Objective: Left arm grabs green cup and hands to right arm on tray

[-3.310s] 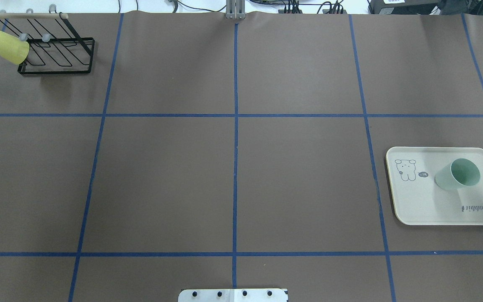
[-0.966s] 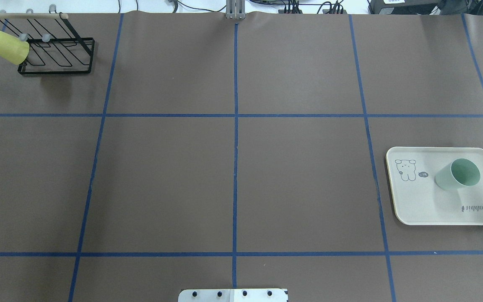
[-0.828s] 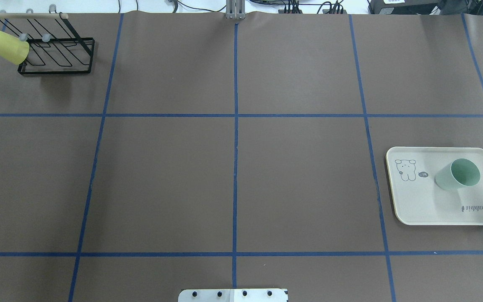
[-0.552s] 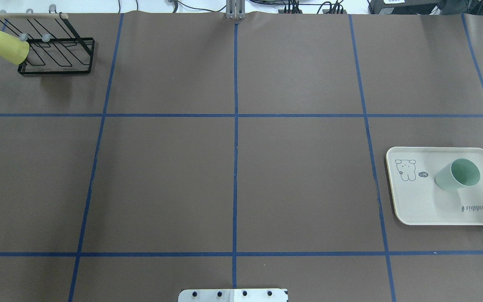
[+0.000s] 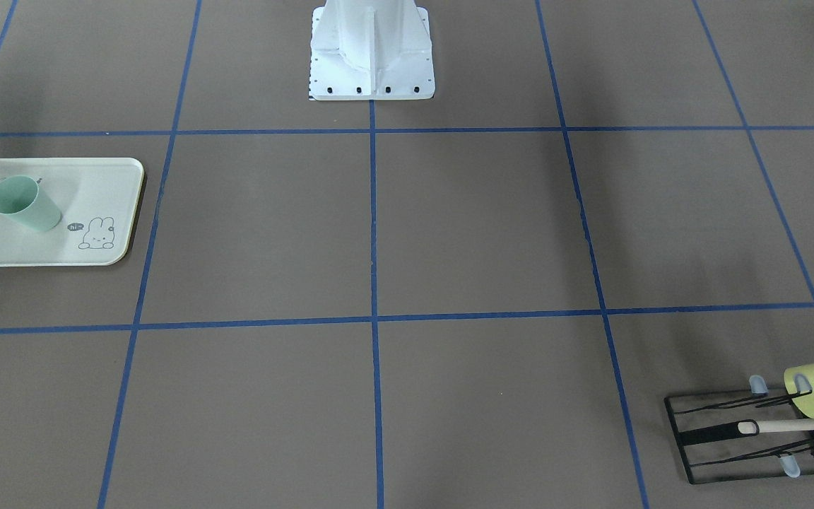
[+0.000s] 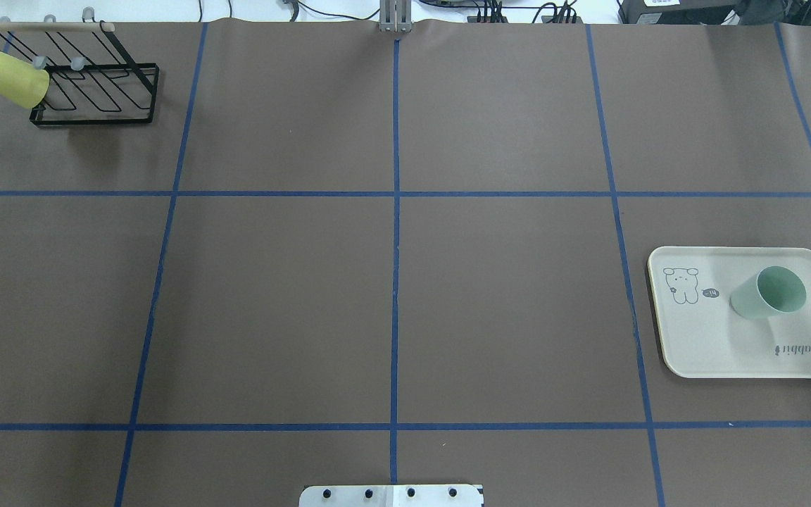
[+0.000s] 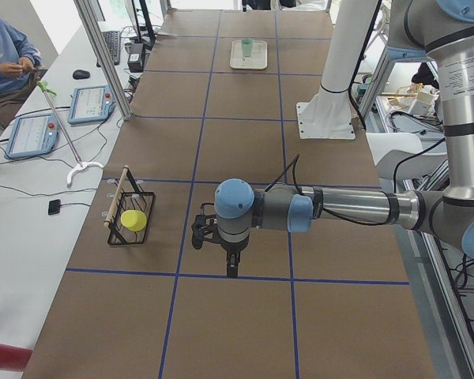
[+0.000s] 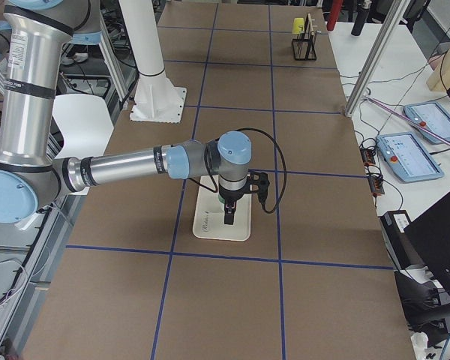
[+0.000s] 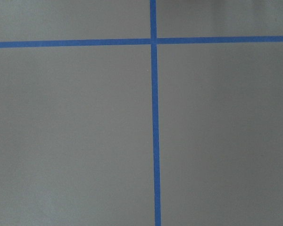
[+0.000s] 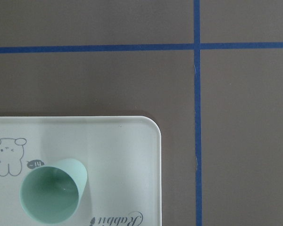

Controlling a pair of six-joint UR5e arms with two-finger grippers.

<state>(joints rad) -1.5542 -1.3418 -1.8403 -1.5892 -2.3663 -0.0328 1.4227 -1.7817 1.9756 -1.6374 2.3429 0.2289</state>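
Two arms logged, each seen only from its side camera. Left arm (image 7: 340, 207) reaches out level over the table (image 6: 272, 296). Left gripper (image 7: 231, 267) points straight down above bare brown cover, near a blue tape line (image 7: 142, 273). The fingers are too small to judge, so I cannot tell if they are spread or clenched. Right arm (image 8: 127, 166) is also level, and right gripper (image 8: 229, 217) hangs above the tray (image 8: 210, 226); its state likewise cannot be told.

Green cup (image 6: 768, 292) stands mouth up on the tray, free of both grippers. Overhead, it sits toward 1 o'clock of tray centre, with the bunny drawing (image 6: 681, 285) at its 9 o'clock. Tray lies at 3 o'clock of the table. Wire rack (image 6: 103, 95) sits at 10 o'clock, with the yellow-green cup (image 6: 10, 77) tilted on its 9 o'clock end.
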